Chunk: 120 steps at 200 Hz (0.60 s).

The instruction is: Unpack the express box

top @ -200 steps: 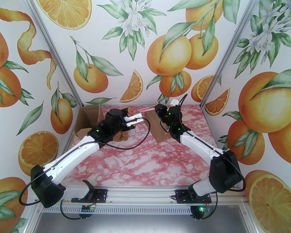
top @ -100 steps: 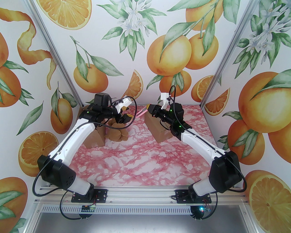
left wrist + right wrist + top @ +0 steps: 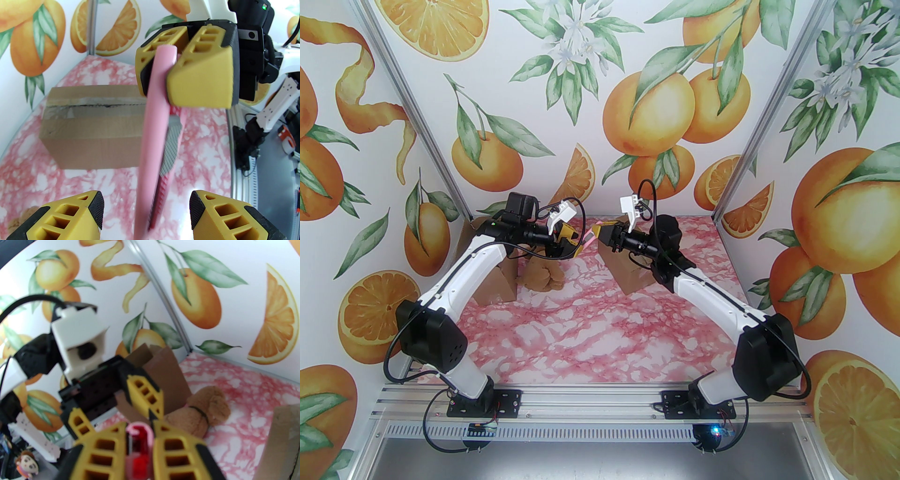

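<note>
Pink cutter (image 3: 155, 117), tip blurred, in tight right fingers (image 3: 199, 77); left fingers (image 3: 70, 215) apart, empty.

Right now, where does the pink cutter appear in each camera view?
Top external: pink cutter at far middle, between left gripper and right gripper.
Left wrist: pink cutter slants down the centre.
Right wrist: pink cutter at bottom middle, clamped.
Shared landmark: taped box, in all three views.

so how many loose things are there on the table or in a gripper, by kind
brown cardboard boxes: 2 (open box, taped box)
brown plush toy: 1
pink plastic utility knife: 1
total: 4
</note>
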{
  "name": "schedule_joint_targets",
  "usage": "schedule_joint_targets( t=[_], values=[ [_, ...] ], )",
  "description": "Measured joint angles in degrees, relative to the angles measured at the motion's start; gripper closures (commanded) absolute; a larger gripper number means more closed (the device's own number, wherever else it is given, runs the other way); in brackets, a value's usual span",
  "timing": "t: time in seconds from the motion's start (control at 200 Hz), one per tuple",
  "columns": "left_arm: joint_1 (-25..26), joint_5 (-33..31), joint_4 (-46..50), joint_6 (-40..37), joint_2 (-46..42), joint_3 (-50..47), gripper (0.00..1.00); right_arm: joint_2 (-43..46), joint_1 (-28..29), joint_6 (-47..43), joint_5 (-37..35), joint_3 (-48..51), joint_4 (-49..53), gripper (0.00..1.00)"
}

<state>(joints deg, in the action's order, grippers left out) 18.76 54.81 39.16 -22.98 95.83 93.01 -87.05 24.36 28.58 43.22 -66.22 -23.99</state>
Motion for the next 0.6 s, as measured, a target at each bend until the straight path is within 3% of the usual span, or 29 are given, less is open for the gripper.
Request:
schedule_joint_targets(
  t=[0.28,0.48,0.6],
  values=[
    [0.0,4.1,-1.6,2.1,0.0,-1.6,0.52,-0.8,0.2,-5.9,4.9,-3.3,0.9,1.00],
    [0.1,5.9,-2.2,3.6,0.0,-3.1,0.75,-1.6,0.2,-9.0,6.8,-6.1,1.4,1.00],
    [0.2,7.5,-2.3,2.6,0.0,-3.3,0.83,-2.8,-0.1,-8.8,8.0,-7.4,1.2,1.00]
  ],
)
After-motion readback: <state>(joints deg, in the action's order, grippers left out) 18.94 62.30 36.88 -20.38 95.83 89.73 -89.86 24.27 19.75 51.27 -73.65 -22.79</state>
